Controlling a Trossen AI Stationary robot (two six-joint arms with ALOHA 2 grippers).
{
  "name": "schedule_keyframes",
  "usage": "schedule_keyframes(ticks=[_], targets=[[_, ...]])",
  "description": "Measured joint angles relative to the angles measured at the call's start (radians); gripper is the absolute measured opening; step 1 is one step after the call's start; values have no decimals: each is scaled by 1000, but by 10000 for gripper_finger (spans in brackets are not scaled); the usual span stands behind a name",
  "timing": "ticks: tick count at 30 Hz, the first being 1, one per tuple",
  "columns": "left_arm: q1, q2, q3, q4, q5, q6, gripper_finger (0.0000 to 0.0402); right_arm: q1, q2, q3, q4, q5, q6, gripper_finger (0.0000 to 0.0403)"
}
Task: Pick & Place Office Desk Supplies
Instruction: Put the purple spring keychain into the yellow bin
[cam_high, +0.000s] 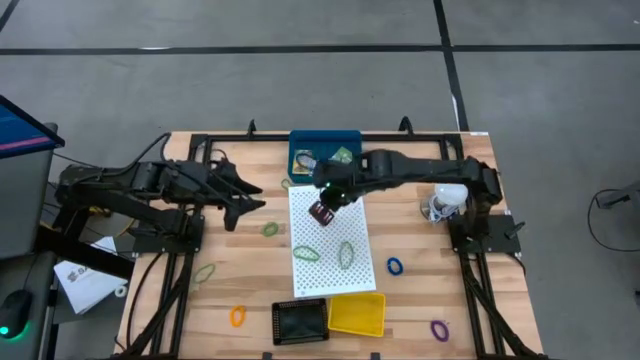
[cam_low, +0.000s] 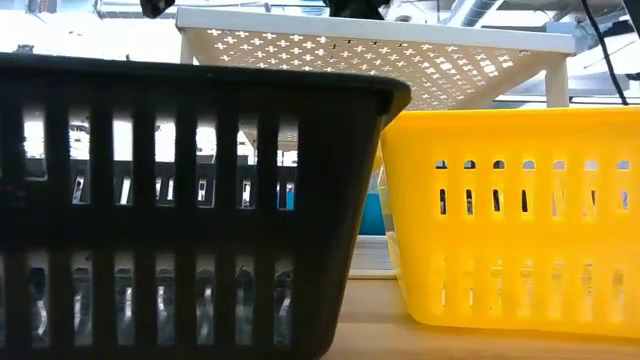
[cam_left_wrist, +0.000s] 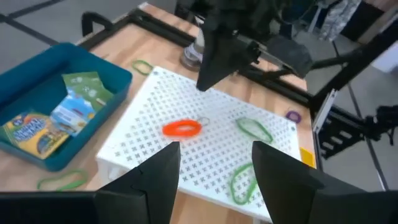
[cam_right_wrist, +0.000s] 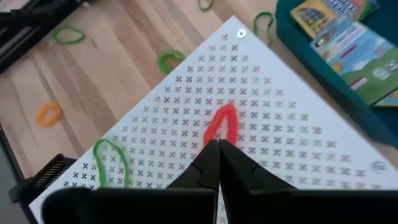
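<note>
Right arm's stretched across the desk's far edge, its hand pinched closed just above the red rubber band on the white perforated board. Left hand, fingers half open, hovers near the left edge.

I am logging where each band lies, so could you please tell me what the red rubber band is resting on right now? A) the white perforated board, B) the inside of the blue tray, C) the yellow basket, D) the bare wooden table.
A: the red rubber band lies on the white perforated board, just ahead of the right gripper, whose jaws are shut; the left wrist view shows it there too.
</note>
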Motion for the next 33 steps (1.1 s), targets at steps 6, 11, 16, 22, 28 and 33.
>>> schedule_keyframes(ticks=[6,11,16,22,28,33], targets=[[-13,55,0,3,-1,-20,195,1,45,-54,103,-68,16,0],[-13,87,0,3,8,-26,195,19,49,-77,119,-97,21,0],[-61,106,0,-40,64,-79,195,61,-19,-75,46,-42,58,0],[-250,135,0,-73,85,-180,192,152,-114,-75,-122,92,125,0],[-445,233,0,-35,137,-207,151,246,-205,-124,-234,144,219,0],[-530,365,0,98,221,-191,81,311,-350,-283,-210,153,394,0]])
